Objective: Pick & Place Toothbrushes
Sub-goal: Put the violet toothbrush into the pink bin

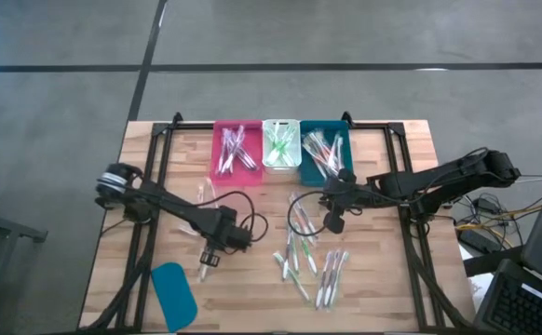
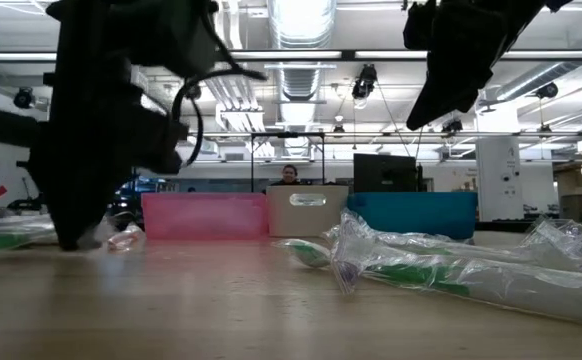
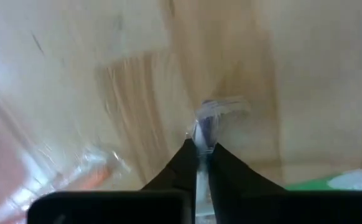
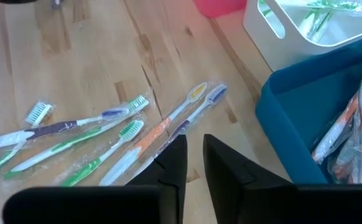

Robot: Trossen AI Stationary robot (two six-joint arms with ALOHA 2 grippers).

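My left gripper (image 1: 211, 253) points straight down at the table's left middle, shut on a clear-wrapped toothbrush with a purple head (image 3: 207, 119). My right gripper (image 4: 194, 144) hangs above the table near the blue bin (image 1: 325, 149). Its fingers stand a narrow gap apart with nothing between them. Several wrapped toothbrushes (image 1: 310, 265) lie flat on the wood under and near it. The pink bin (image 1: 236, 149), the white bin (image 1: 280, 144) and the blue bin stand in a row at the far edge, each with toothbrushes inside. My left gripper pinches the wrapped toothbrush between its two fingers (image 3: 182, 165), on the neck just behind the purple head (image 3: 201, 138). The fingers come from above and lie across the toothbrush. In the low view the fingertips (image 2: 66, 238) reach the table top, and the toothbrush lies level there.
A flat teal lid (image 1: 173, 293) lies near the front left corner. An orange-accented wrapped toothbrush (image 3: 88, 175) lies close beside my left gripper, and another (image 1: 204, 191) lies farther back. Wrapped toothbrushes (image 2: 441, 270) lie in the low view's foreground. A person sits behind the bins.
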